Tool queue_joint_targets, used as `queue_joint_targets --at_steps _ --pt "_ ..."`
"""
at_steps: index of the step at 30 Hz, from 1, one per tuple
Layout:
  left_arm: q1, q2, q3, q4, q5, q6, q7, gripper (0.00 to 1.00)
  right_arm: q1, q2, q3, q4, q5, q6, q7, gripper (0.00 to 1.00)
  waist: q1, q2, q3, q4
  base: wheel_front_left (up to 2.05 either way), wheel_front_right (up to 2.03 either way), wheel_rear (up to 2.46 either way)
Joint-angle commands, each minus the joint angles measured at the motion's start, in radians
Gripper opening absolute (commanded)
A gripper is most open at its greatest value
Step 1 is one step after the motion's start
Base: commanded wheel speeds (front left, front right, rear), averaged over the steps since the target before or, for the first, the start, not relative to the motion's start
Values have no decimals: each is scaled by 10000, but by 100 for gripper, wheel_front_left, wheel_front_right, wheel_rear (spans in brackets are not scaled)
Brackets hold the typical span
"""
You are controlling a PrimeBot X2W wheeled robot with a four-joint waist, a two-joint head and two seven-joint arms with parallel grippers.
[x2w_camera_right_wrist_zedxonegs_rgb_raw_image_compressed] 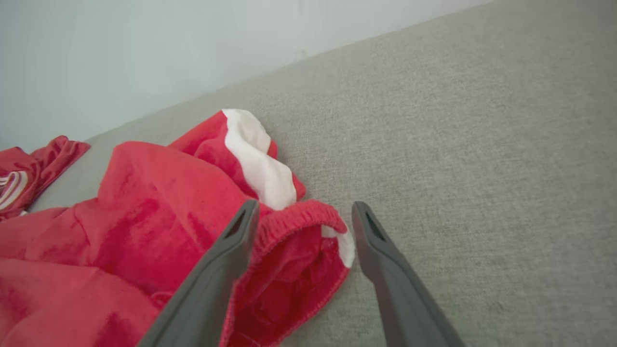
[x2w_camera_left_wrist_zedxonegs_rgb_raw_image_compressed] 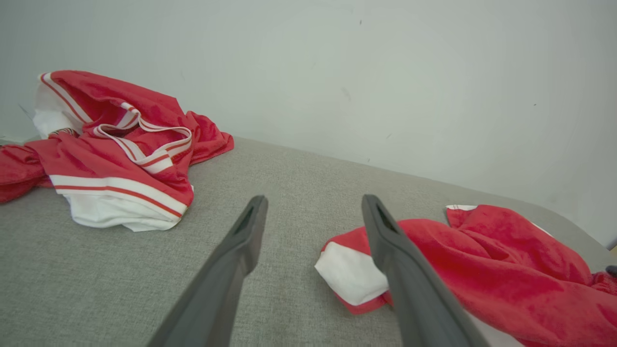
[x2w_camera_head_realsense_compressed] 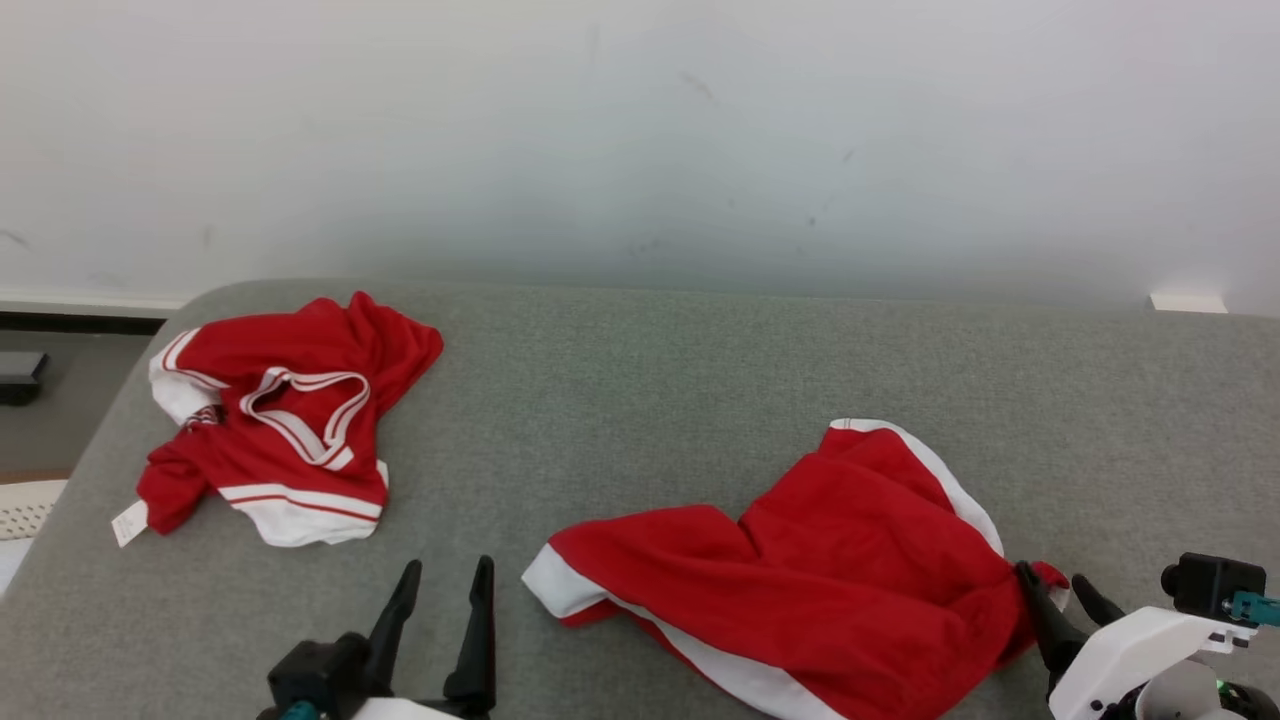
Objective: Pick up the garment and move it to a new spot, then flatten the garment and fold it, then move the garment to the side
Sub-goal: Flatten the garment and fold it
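Left gripper point(x2w_camera_head_realsense_compressed: 448, 563), right gripper point(x2w_camera_head_realsense_compressed: 1051, 574) spread wide, empty; right straddles shorts point(x2w_camera_head_realsense_compressed: 800, 590) waistband. Jersey point(x2w_camera_head_realsense_compressed: 290, 420) tag point(x2w_camera_head_realsense_compressed: 129, 522) unreadable.

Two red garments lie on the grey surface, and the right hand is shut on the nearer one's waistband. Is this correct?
Not shut: the right hand is open, its fingers either side of the waistband. The right wrist view shows it. The rest holds.

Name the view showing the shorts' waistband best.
Right wrist view: the gathered waistband sits close, inside the open right end effector. Head view shows it small, partly behind that end effector; left wrist view barely, at its edge.
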Motion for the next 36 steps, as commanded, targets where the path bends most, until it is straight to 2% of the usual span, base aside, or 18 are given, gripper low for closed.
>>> queue_joint_targets --at_steps 1,6,9,18,21,25,29,33,34,35,36 --pt "-78 -16 70 73 76 -71 -20 100 -144 14 -118 367 -145 -22 231 100 0 0 22 108 0 0 0" --pt "-70 -167 272 179 236 -244 -21 100 -454 286 -256 1250 -134 -22 1062 100 0 0 64 341 0 0 0" --pt "-102 -220 363 215 306 -335 -22 100 -413 279 -239 1429 -36 -22 1253 0 0 0 120 463 0 0 0" --pt "-183 -283 508 172 485 -484 -22 100 -814 107 -348 1055 -80 -22 546 0 0 0 276 760 0 0 0" --pt "-278 -295 521 81 552 -519 -20 100 -1333 -145 -315 792 -271 -22 367 0 0 0 461 879 0 0 0" --pt "-532 -307 413 -51 590 -566 -22 100 -2405 -538 -255 663 -521 -22 645 0 0 0 924 1129 0 0 0" --pt "-829 -314 181 -194 321 -493 -22 100 -3659 -998 -357 1156 -683 -22 1002 0 0 0 1536 1400 0 0 0" --pt "-1071 -314 -76 -266 155 -380 -22 100 -4858 -1350 -499 2205 -978 -22 1208 0 0 0 2049 1634 0 0 0" --pt "-1136 -314 -134 -267 112 -360 -22 100 -5070 -1370 -504 2536 -1055 -22 1266 43 0 0 2116 1680 0 0 0" --pt "-1184 -313 -187 -258 86 -326 -22 100 -5273 -1363 -521 2817 -1040 -22 1313 100 0 0 2157 1719 0 0 0" --pt "-1204 -312 -236 -236 69 -322 -22 100 -5438 -1343 -542 3030 -998 -22 1275 100 0 0 2173 1745 0 0 0"
